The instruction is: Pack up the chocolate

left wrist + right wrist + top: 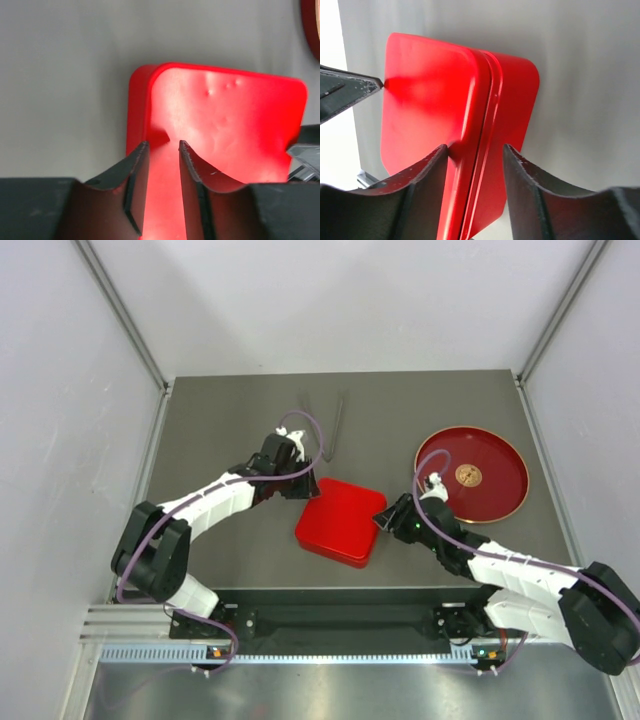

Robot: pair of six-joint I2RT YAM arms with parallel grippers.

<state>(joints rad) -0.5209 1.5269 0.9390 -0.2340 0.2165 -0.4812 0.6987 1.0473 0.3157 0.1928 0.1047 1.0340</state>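
- Two black fingers of the right tool (475, 148) stand apart astride the right side of one glossy red square box (340, 522). One finger lies over the top and one beside the wall. Whether they clamp it I cannot tell.
- Left tool (163, 145): its two fingers stand apart over the box's far-left corner, with only red lid showing in the gap.
- One flat red lid (225, 130) sits on the box, which lies on the dark grey counter (230, 420) by the middle of its near edge.
- Chocolate pieces: the shut lid hides the box's inside, so I cannot tell where they are.
- One round red plate with a gold rim (505, 455) lies toward the right edge. One tan disc (467, 476) sits at its centre; whether it is a chocolate piece or a printed mark is unclear.
- One thin dark V-shaped tongs-like thing (337, 420) lies toward the middle of the far edge.
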